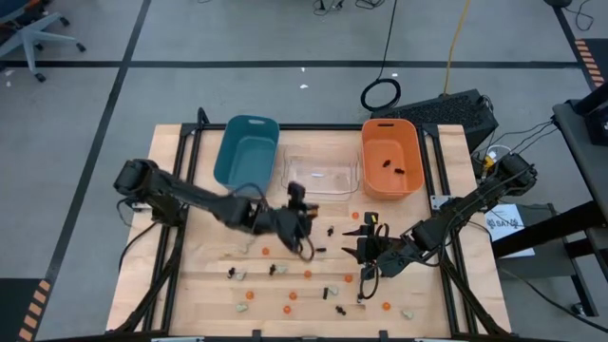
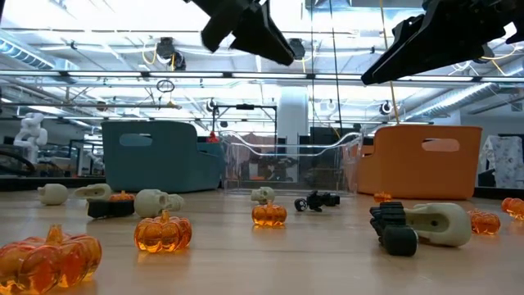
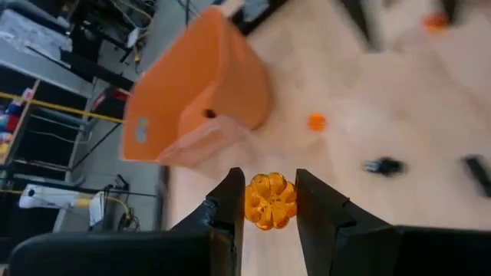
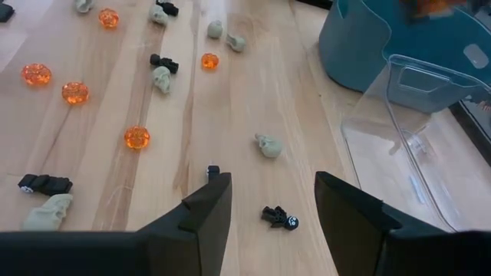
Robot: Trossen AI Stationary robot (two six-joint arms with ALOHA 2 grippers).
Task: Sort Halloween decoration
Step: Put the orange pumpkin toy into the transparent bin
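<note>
Small orange pumpkins (image 2: 163,232), black spidery pieces (image 4: 278,218) and pale skull-like lumps (image 4: 268,146) lie scattered on the near half of the wooden table. My left gripper (image 1: 302,226) hovers mid-table in front of the clear bin, shut on one orange pumpkin (image 3: 270,201). It faces the orange bin (image 3: 199,92). My right gripper (image 1: 367,249) hangs open above the table's right middle, with nothing between its fingers (image 4: 205,211). My left gripper pinches the orange pumpkin by its two opposite sides (image 3: 250,201) between its two fingers. The fingers slant down toward the table's far right. The pumpkin is lifted clear of the table.
Along the far edge stand a teal bin (image 1: 247,150), a clear bin (image 1: 321,176) and an orange bin (image 1: 390,157) with two dark pieces inside. Trinkets dot the near half, and both arms hang over the middle.
</note>
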